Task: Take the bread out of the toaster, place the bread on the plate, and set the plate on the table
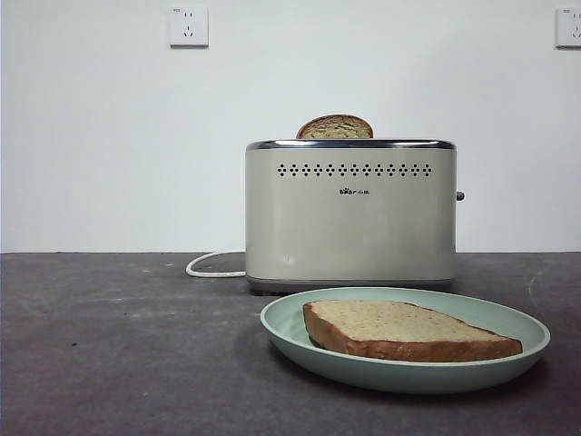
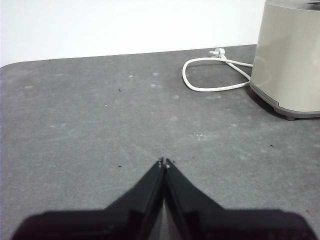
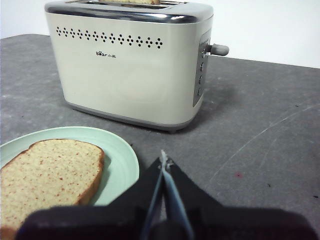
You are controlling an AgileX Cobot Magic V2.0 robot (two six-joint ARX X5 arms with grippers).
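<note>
- I read the bread [image 1: 399, 329] as light, soft and crumbly; it lies flat on the plate [image 1: 289, 325], which rests on the surface [image 1: 118, 354] just in front of the toaster [image 1: 350, 213].
- Were I to regrip the slice, I'd pinch gently across the crust edge; the plate is stiff, so take it by the rim.
- Toaster slot holds a narrower dome-topped slice [image 1: 335, 127], only its top showing.
- Left pincer [image 2: 164, 162] closed, empty, over bare surface near the white cord [image 2: 212, 75].
- Right pincer [image 3: 163, 159] closed, empty, just beside the plate rim.
</note>
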